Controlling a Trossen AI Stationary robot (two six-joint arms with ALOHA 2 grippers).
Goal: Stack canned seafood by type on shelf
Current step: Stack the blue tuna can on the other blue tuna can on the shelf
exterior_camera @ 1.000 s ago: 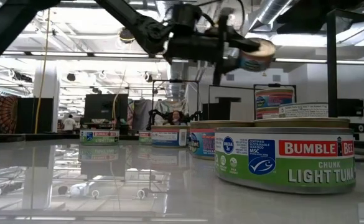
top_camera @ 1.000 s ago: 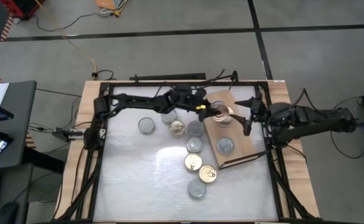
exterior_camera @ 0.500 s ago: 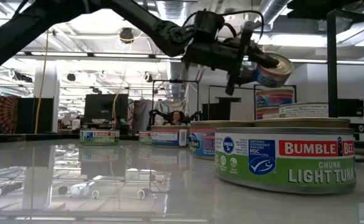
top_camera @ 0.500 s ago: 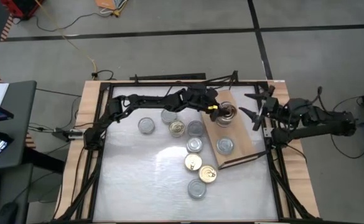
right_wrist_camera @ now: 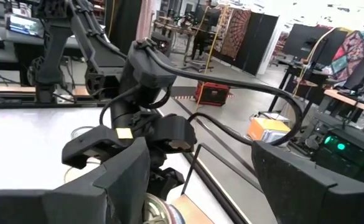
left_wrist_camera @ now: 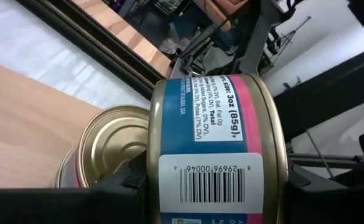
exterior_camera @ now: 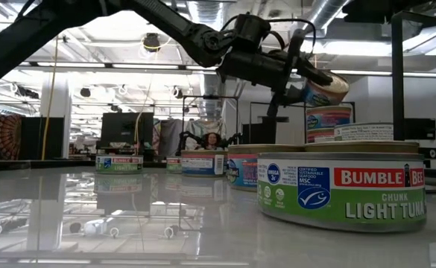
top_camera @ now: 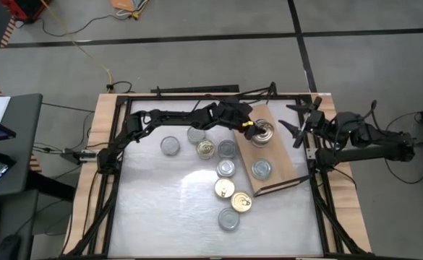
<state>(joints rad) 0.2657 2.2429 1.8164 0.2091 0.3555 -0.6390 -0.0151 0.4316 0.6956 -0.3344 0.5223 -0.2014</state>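
Gold-rimmed tin [top_camera: 262,131] rides clamped in our left gripper [top_camera: 251,130], over the shelf [top_camera: 283,165] at one o'clock of the table. From table height it hangs tilted above the standing stack [exterior_camera: 328,123]. Left wrist: target lid [left_wrist_camera: 110,149] just beside, below. Right gripper [top_camera: 298,124] waits spread.

high: straight down over whole table [top_camera: 160,209] | low: tabletop level, tins close | left wrist: tight on held tin [left_wrist_camera: 213,155] | right wrist: faces left gripper [right_wrist_camera: 145,202], seen also from above
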